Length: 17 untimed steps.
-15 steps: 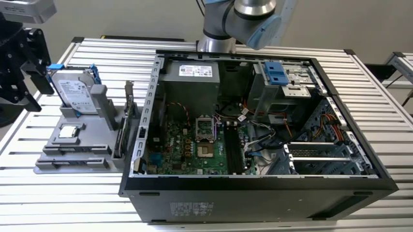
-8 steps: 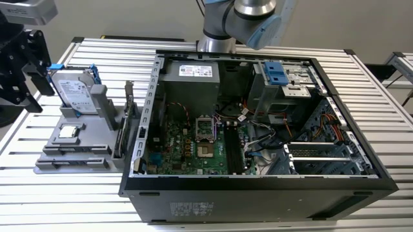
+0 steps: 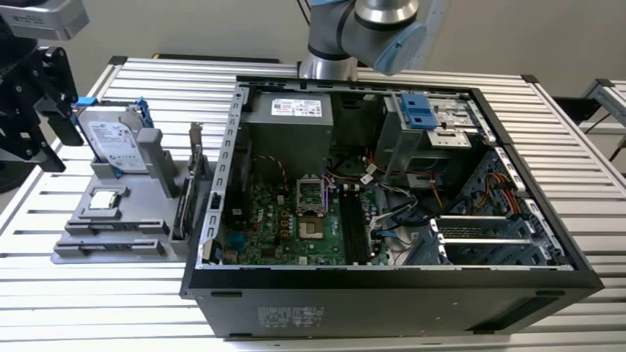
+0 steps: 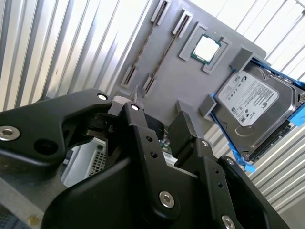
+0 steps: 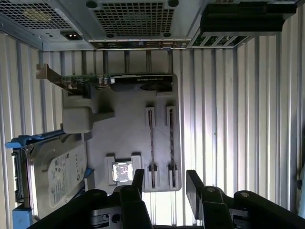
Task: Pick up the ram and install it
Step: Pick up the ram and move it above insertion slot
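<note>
Closest to the lens in both wrist views is the end effector (image 5: 165, 174) (image 4: 161, 107), its two black fingers (image 5: 137, 183) spread apart with nothing between them; its linkage is cut off by the picture edges. It hangs above a grey holder (image 5: 124, 124) without touching anything on it. The ram (image 5: 150, 143) stands on edge in one of the holder's two narrow slots, so it shows as a thin dark strip and its chips and label are hidden. The neighbouring slot holds a similar strip, and I cannot tell whether that is a second stick. Beside the slots lies a processor chip (image 5: 122, 171), and beyond it a silver hard drive (image 5: 57, 171) in a blue bracket, wearing a white label whose print is too small to make out. A graphics card (image 5: 119, 82) stands along the holder's edge next to the computer case (image 3: 391, 270), the faint lettering on its edge unreadable.

In the exterior view the holder sits at nine o'clock from the open case, and the arm (image 3: 377, 29) rises at twelve o'clock, cropped by the frame. White labels mark the power supply (image 3: 298, 110) at the case's eleven o'clock and the dark outer wall at six o'clock. Everything rests on a desk (image 3: 582, 147) of ribbed silver slats, with a plain pale wall behind
</note>
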{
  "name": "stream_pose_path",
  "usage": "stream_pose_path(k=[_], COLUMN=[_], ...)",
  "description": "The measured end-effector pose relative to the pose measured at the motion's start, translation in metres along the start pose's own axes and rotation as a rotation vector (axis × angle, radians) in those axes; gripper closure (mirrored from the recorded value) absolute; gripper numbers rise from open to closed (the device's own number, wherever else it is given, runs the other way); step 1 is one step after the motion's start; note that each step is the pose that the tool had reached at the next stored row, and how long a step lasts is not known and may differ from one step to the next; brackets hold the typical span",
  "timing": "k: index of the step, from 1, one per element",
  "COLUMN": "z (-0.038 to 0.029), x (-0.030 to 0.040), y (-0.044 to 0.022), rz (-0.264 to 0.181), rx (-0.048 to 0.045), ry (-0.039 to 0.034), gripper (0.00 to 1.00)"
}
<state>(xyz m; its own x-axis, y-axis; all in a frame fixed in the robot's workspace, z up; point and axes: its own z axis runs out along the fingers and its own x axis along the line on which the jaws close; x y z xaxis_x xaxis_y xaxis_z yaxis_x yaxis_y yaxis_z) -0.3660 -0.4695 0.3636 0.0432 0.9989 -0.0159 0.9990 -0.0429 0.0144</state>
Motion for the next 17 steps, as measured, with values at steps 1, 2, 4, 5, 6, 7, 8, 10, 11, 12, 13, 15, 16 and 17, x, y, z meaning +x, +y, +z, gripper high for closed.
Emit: stream_pose_path(k=[1, 2, 4, 5, 6, 7, 8, 10, 11, 12, 13, 15, 16, 17], z=[0.0003, 0.0006, 0.0012, 0.0014, 0.0014, 0.0014, 0.0015, 0.0016, 0.002, 0.0025, 0.0032, 0.0045, 0.0051, 0.0057], x=[0.0, 0.0, 0.0, 0.0, 0.0, 0.0, 0.0, 0.0001, 0.0001, 0.0001, 0.0001, 0.0001, 0.0001, 0.0001], y=[0.0, 0.0, 0.0, 0.0, 0.0, -0.0001, -0.0001, -0.0001, -0.0001, -0.0001, -0.0001, -0.0001, -0.0001, -0.0001], rz=[0.0, -0.001, -0.002, -0.002, -0.002, -0.002, -0.002, -0.002, -0.002, -0.002, -0.002, -0.003, -0.003, -0.003], rx=[0.0, 0.0, 0.0001, 0.0001, 0.0001, 0.0005, 0.0006, 0.0008, 0.0007, 0.0005, 0.0006, 0.0007, 0.0007, 0.0007], ry=[0.0, 0.0001, 0.0, 0.0, -0.0001, -0.0002, -0.0001, -0.0001, 0.0001, 0.0001, 0.0001, -0.0001, -0.0001, -0.0001], gripper=[0.0, 0.0, 0.0, 0.0, 0.0, 0.0, 0.0, 0.0, 0.0, 0.0, 0.0, 0.0, 0.0, 0.0])
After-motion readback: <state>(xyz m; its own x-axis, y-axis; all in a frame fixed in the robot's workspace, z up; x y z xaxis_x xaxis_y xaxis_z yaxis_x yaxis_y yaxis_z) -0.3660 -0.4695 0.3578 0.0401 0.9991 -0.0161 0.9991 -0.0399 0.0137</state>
